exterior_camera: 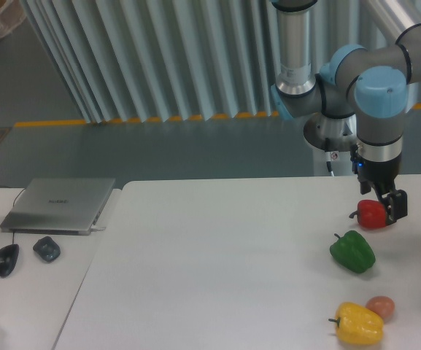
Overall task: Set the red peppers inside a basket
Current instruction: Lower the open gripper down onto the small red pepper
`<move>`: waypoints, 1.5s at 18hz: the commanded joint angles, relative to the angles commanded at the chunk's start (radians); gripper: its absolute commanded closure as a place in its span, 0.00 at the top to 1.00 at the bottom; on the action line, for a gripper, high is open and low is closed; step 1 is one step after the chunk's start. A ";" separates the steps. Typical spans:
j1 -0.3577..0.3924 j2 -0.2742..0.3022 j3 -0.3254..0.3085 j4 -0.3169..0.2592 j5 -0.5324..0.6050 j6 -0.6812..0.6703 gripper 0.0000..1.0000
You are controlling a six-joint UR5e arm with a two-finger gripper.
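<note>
Yellow pepper (358,324): lying on the white tabletop (210,270) at the near edge, well below the claw and slightly to its left in the picture; stem turned left. Small reddish-orange fruit (380,307): set just beside the yellow pepper, at its upper right, seemingly touching it. Green pepper (353,251): placed between the yellow pepper and the claw, just below the claw and a little left of it, stem pointing up-left.

Red pepper (371,214): the task item, resting on the tabletop, just below the claw in the picture. Dark stem directed left.

Claw (382,209): pointed downward from the grey and blue arm, fingers open and empty, one dark finger seen against the red pepper's right side.

Far left of the claw, on a separate surface: closed silver laptop (58,205), dark mouse (6,259), small dark rounded object (47,249).
</note>
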 joint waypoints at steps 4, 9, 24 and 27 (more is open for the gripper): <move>-0.011 -0.003 -0.002 0.003 -0.003 -0.003 1.00; -0.034 -0.003 -0.043 0.052 -0.003 -0.003 1.00; -0.101 -0.029 -0.106 0.251 0.004 -0.283 1.00; -0.106 -0.025 -0.126 0.245 0.070 -0.313 1.00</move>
